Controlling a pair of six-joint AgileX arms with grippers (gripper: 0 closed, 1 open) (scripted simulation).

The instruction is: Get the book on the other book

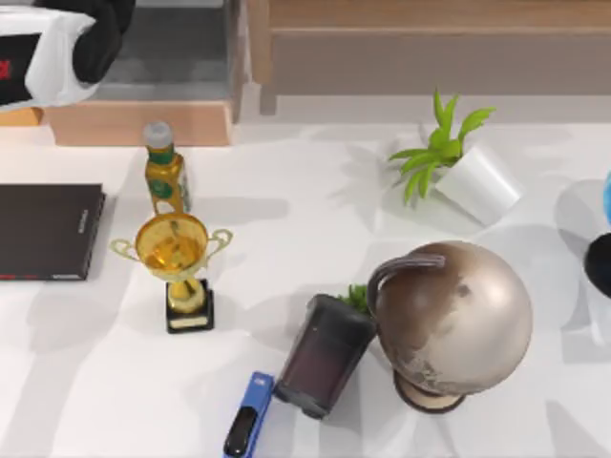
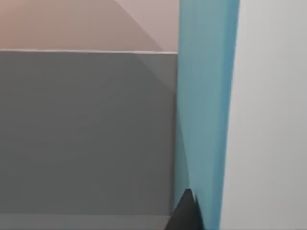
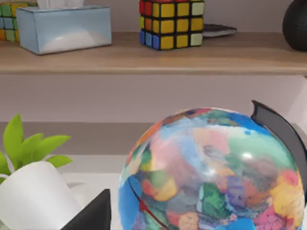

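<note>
From above I see my left arm at the upper left corner of the frame, its left gripper (image 1: 95,43) dark against the white casing of the arm (image 1: 33,62), which carries a red mark at the far left edge; the book sits up there above the wooden shelf unit (image 1: 138,122), off the table (image 1: 315,219). In the left wrist view the teal cover of the book runs as a tall strip right of centre with a dark fingertip (image 2: 184,213) against its lower end, so the pincer looks clamped on the book. The other book (image 1: 48,231) lies flat at the left edge of the frame, mid-height, thin and black with faint lettering along its right edge, well apart from the held one. Just beside it to the right stand a green-labelled bottle (image 1: 164,172) and a gold trophy (image 1: 177,262). A bronze globe (image 1: 453,320), a dark device (image 1: 323,355) and a blue utility knife occupy the lower middle, a potted plant (image 1: 458,162) the upper right. Of my right gripper (image 3: 93,215) I see a dark fingertip low in the right wrist view, beside a colourful globe (image 3: 216,172); whether its pincer is apart or together I cannot tell
</note>
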